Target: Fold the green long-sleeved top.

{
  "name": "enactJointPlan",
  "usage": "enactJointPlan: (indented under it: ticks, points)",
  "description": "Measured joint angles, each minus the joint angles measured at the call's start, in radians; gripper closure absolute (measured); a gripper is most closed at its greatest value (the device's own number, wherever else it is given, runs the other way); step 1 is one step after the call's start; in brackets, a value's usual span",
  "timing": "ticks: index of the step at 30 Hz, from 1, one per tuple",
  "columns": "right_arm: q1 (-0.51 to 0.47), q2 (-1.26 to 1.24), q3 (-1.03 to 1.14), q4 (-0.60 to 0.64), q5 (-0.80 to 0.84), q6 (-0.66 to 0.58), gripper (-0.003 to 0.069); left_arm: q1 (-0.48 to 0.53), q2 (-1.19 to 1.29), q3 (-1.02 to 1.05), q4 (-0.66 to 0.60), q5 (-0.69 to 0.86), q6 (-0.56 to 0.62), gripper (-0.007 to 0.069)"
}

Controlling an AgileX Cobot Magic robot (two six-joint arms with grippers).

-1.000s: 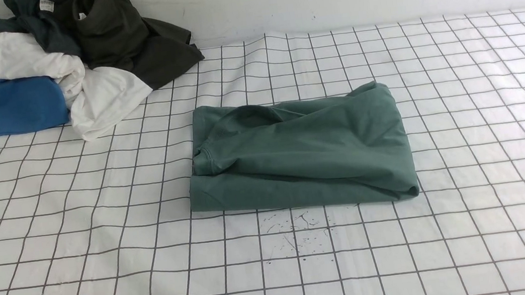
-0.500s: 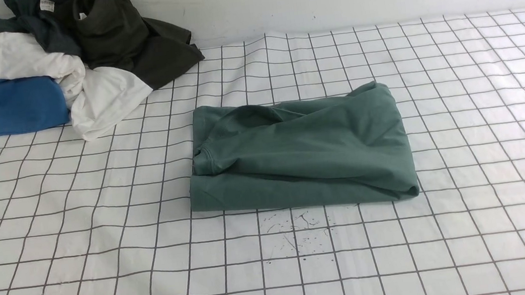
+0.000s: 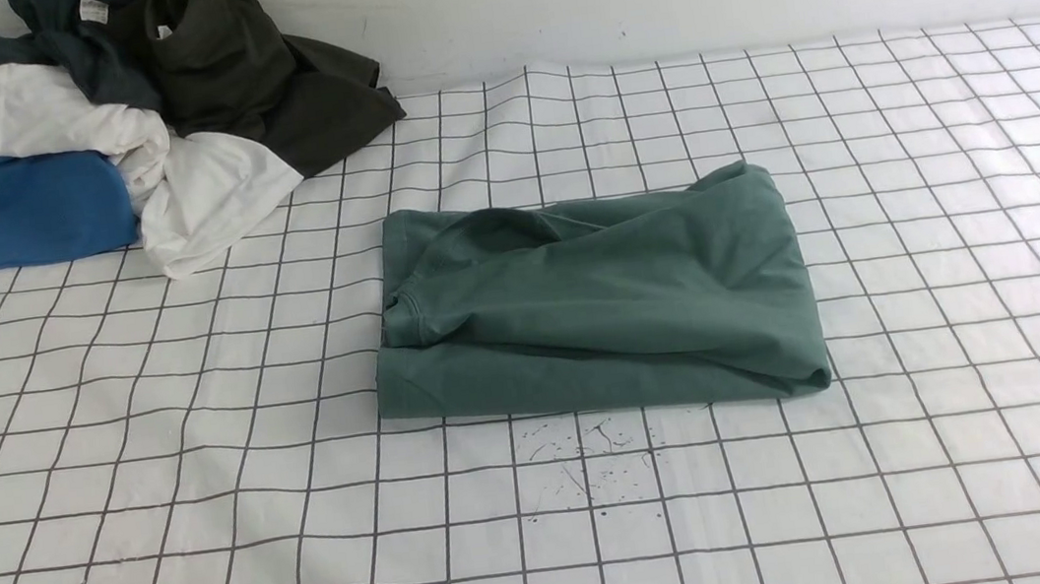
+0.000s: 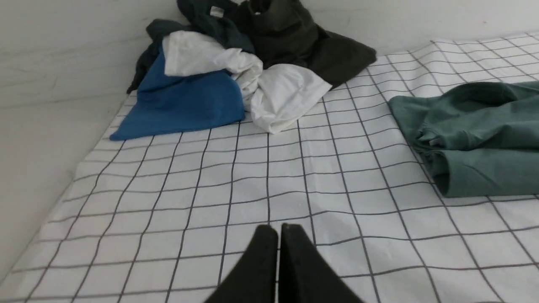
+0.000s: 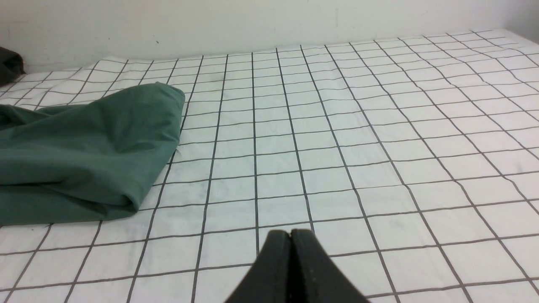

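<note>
Where you look from the front, the green long-sleeved top [image 3: 593, 308] lies folded mid-table [image 3: 926, 282], apart from the clothes pile [image 3: 132, 121] at the far left; your left wrist view shows the left claw [image 4: 278, 235] closed and empty, and your right wrist view shows the right claw [image 5: 290, 240] likewise, beside the top.
</note>
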Motion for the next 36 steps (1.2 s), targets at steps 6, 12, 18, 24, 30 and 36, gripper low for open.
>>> enactJointPlan:
  ticks: [6, 12, 18, 24, 30, 36]
  points:
    - [0.000, 0.000, 0.000, 0.000, 0.001, 0.000, 0.0669, 0.043, -0.037, 0.177, -0.011, -0.103, 0.000, 0.0631]
    - [0.000, 0.000, 0.000, 0.000, 0.001, 0.000, 0.0669, 0.025, -0.048, 0.202, -0.003, -0.085, 0.000, 0.0631]
    - [0.000, 0.000, 0.000, 0.000, 0.001, 0.000, 0.0669, -0.007, -0.048, 0.201, -0.001, -0.079, 0.000, 0.0631]
    - [0.000, 0.000, -0.001, 0.000, 0.001, 0.000, 0.0669, -0.038, -0.048, 0.201, 0.000, -0.079, 0.000, 0.0631]
    - [0.000, 0.000, -0.001, 0.000, 0.001, 0.000, 0.0669, -0.038, -0.048, 0.201, -0.001, -0.079, 0.000, 0.0631]
    - [0.000, 0.000, -0.001, 0.000, 0.001, 0.000, 0.0669, -0.038, -0.048, 0.201, -0.001, -0.079, 0.000, 0.0631]
